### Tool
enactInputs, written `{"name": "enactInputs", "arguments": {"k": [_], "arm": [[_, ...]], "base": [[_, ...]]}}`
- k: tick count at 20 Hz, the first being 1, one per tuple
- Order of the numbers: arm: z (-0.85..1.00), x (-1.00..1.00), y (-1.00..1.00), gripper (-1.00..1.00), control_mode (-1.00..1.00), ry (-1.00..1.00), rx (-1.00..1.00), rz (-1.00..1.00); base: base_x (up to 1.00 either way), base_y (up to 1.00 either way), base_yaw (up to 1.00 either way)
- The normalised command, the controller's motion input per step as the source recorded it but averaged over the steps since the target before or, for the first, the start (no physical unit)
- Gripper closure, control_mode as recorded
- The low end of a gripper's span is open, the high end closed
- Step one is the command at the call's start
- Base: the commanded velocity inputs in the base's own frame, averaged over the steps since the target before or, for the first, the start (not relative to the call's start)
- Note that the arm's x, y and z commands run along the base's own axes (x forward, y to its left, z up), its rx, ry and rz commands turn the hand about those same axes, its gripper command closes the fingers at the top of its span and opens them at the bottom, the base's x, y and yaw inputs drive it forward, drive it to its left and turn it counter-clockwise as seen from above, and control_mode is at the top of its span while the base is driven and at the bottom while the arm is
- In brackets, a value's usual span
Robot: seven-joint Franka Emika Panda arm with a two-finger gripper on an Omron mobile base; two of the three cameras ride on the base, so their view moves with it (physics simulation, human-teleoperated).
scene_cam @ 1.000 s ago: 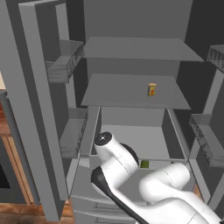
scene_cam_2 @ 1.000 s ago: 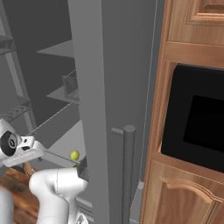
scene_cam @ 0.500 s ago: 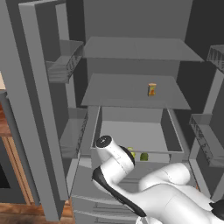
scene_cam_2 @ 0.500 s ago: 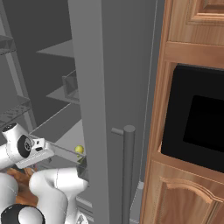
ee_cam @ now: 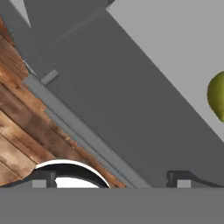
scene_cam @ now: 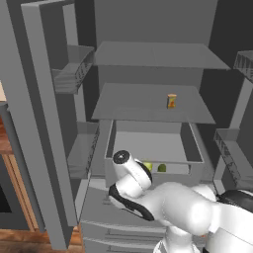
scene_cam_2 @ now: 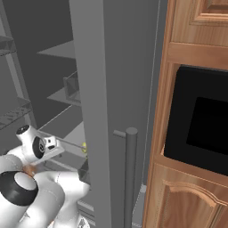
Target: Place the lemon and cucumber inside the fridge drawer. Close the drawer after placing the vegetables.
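Observation:
The fridge drawer (scene_cam: 194,144) stands pulled out below the lowest shelf. Inside it, near the front wall, lie the yellow-green lemon (scene_cam: 147,165) and, just to its right, the dark green cucumber (scene_cam: 161,168). From the right base the lemon (scene_cam_2: 84,146) is a small yellow dot past the door edge. In the hand view my gripper (ee_cam: 111,179) is open with nothing between its fingertips (ee_cam: 178,178). It looks down over the drawer's grey front (ee_cam: 131,109), with the lemon (ee_cam: 216,97) at the right edge. My white arm hides part of the drawer's front.
A small orange-yellow carton (scene_cam: 171,101) stands on the shelf above the drawer. Open fridge doors with wire bins (scene_cam: 69,74) flank both sides. Ridged freezer fronts (scene_cam: 99,227) lie below. A wooden cabinet with a black oven (scene_cam_2: 200,129) stands to the right, and wooden floor (ee_cam: 17,127) lies below.
My arm has shifted in front of the drawer. The lemon, hidden a second ago, now shows beside the cucumber. The jaws stayed open.

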Motion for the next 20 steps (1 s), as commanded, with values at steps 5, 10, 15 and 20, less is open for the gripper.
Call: {"name": "enactInputs", "arguments": {"k": [5, 10, 15, 20], "arm": [[0.00, 0.82, 0.00, -1.00, -1.00, -0.06, 0.00, 0.00], [0.00, 0.81, 0.00, -1.00, -1.00, -0.09, 0.00, 0.00], [0.00, 0.76, 0.00, -1.00, -1.00, -0.09, 0.00, 0.00], [0.00, 0.77, 0.00, -1.00, -1.00, -0.09, 0.00, 0.00]], "base": [[0.00, 0.00, 0.00], [0.00, 0.00, 0.00], [0.00, 0.00, 0.00], [0.00, 0.00, 0.00]]}}
